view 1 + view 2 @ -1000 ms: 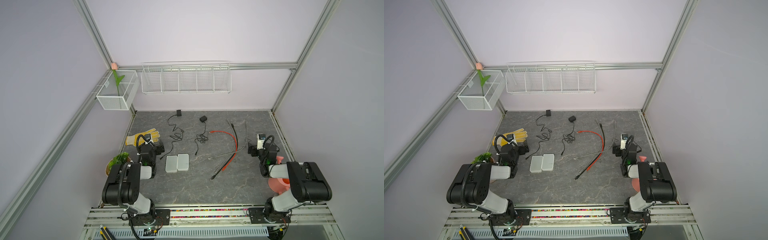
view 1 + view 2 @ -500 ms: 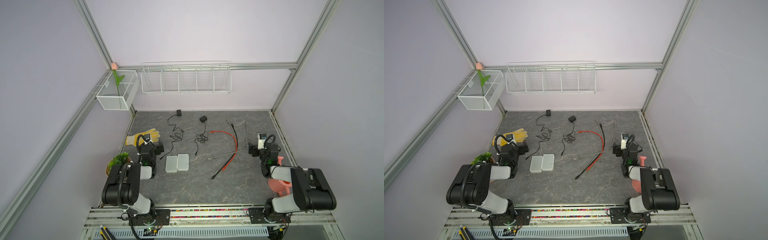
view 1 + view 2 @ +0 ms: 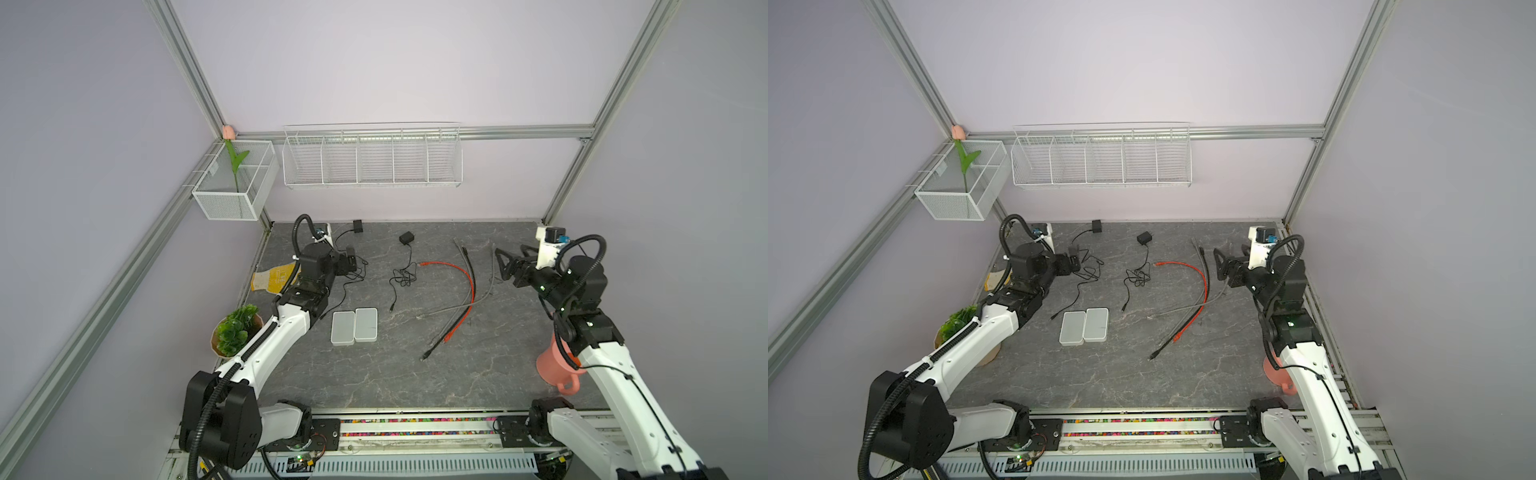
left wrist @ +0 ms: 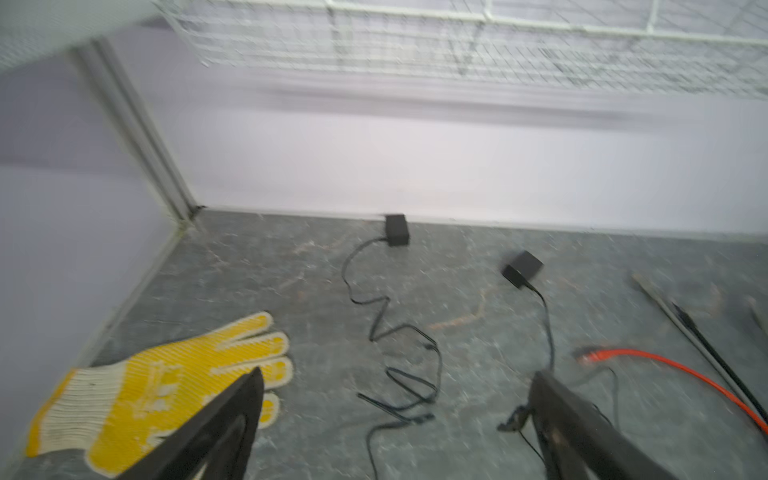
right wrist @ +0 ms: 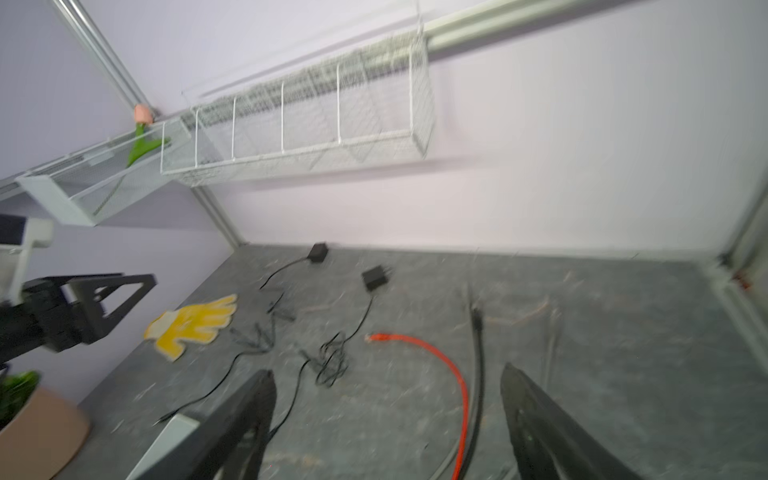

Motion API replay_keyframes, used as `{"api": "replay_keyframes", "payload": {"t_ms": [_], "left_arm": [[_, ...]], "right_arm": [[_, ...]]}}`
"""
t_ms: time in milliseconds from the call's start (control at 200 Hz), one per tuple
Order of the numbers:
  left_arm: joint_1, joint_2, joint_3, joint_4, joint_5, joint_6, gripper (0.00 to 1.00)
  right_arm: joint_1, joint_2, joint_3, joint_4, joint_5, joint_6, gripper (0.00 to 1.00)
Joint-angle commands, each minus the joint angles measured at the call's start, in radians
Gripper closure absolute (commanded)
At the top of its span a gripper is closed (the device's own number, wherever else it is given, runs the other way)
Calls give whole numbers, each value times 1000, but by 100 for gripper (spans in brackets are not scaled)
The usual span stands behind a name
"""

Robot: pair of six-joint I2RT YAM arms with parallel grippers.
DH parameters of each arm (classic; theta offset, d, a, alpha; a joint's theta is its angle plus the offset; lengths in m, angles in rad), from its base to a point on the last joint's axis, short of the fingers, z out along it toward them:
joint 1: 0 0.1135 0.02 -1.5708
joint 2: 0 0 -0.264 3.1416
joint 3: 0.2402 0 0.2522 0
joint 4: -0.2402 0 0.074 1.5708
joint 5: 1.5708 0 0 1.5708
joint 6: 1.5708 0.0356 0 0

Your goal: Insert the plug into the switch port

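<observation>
1. Here, nearest the front edge of the desk, a pink mug stands well to the right of the two white switches, close against the right arm. A potted plant sits left of the switches at the desk's side edge.
2. The switches lie flat, side by side and touching. Their ports cannot be made out in any view.
3. Right of the switches, a red cable, a black cable and a grey cable lie loose and cross one another. Each plug that shows lies on the desk, apart from the switches. The red cable's near plug lies to their right, and its far plug lies beyond them.
4. Beyond and left of the switches, the left tool hovers over a coiled thin black lead. Its jaws are spread wide and hold nothing. A yellow glove lies farther left.
5. Beyond and far right of the switches, the right tool hangs above the desk, likewise gaping and empty.
6. Farther back from the switches, two black adapters rest near the back wall.
7. Above these, a white wire basket hangs on the wall. A mesh box in the left corner holds a tulip.
</observation>
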Motion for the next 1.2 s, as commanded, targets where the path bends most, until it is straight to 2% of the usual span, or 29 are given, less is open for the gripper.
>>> {"api": "replay_keyframes", "payload": {"t_ms": [0,90,170,265,350,450,510,570,625,710,770,820,940,1055,1195], "left_arm": [[-85,19,8,-241,96,-105,0],[-123,21,0,-303,130,-186,0],[-128,7,-49,-290,166,-240,0],[-113,-6,-84,-275,136,-298,0],[-50,0,-74,-296,154,-340,1],[-12,23,-9,-366,185,-292,6],[-11,43,38,-425,213,-270,10],[-20,60,71,-484,241,-273,14],[-56,66,72,-518,228,-276,16],[-125,53,37,-536,197,-285,16],[-131,26,-9,-522,207,-316,16],[-130,-5,-52,-509,185,-337,16],[-112,-67,-116,-522,58,-394,14],[-42,-112,-171,-516,56,-439,14],[4,-150,-238,-480,42,-491,14]], "right_arm": [[114,68,14,-230,19,30,12],[191,126,66,-309,64,-20,6],[229,167,82,-331,75,-29,1],[264,209,80,-312,67,-31,8],[298,256,99,-302,51,-30,17],[344,350,159,-307,46,-14,33],[376,415,212,-320,61,-4,34],[424,490,283,-350,86,-2,36],[456,577,356,-390,119,7,42],[486,679,426,-417,149,34,48],[510,729,464,-418,144,39,53],[530,747,476,-407,155,45,53],[548,755,483,-394,167,60,51],[572,770,487,-379,155,67,49],[646,857,562,-398,162,61,48]]}}
